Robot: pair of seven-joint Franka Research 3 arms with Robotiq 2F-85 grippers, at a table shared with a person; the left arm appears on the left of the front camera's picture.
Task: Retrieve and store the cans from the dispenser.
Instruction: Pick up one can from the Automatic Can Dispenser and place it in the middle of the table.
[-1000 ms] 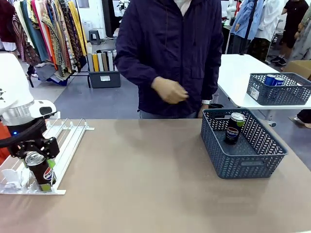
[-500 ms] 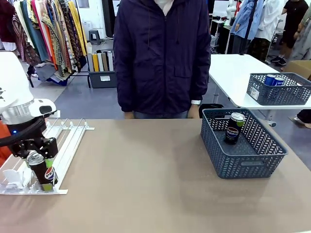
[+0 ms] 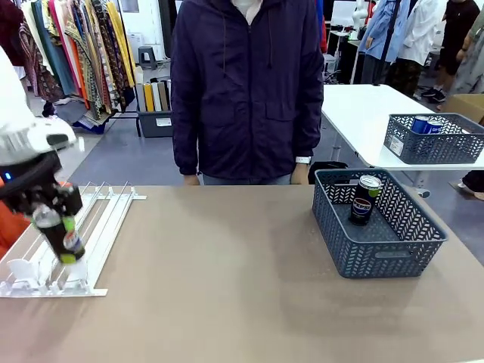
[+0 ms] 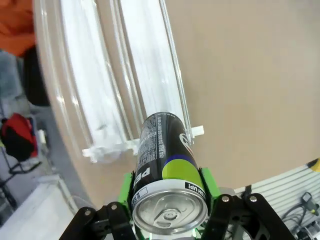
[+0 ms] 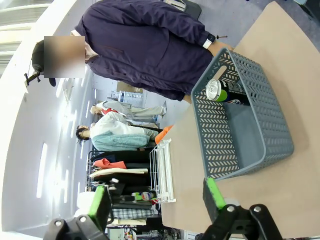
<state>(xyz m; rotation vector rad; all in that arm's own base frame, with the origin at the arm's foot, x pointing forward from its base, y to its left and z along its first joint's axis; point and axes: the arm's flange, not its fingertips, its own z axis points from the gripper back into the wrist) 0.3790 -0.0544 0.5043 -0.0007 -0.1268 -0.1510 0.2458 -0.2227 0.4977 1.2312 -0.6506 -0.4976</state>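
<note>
My left gripper (image 3: 53, 218) is shut on a black Pepsi can (image 3: 66, 236) and holds it tilted, lifted just above the white dispenser (image 3: 110, 215) at the table's left. In the left wrist view the can (image 4: 167, 160) sits between the green pads (image 4: 126, 187), lid toward the camera, over the near end of the dispenser's rails (image 4: 145, 65). A second Pepsi can (image 3: 364, 199) stands in the grey basket (image 3: 378, 261) at the right. My right gripper (image 5: 156, 197) is open and holds nothing, well back from the basket (image 5: 270, 135) and its can (image 5: 225, 92).
A person in a dark jacket (image 3: 246, 91) stands at the table's far edge, arms down. Behind, a white table carries another grey basket (image 3: 412, 147) with blue cans (image 3: 425, 125). Bare tabletop (image 3: 227, 265) lies between dispenser and basket.
My left gripper shut on the Pepsi can at the dispenser's front end and raised it up and back, tilting it. The person lowered the hand and straightened up.
</note>
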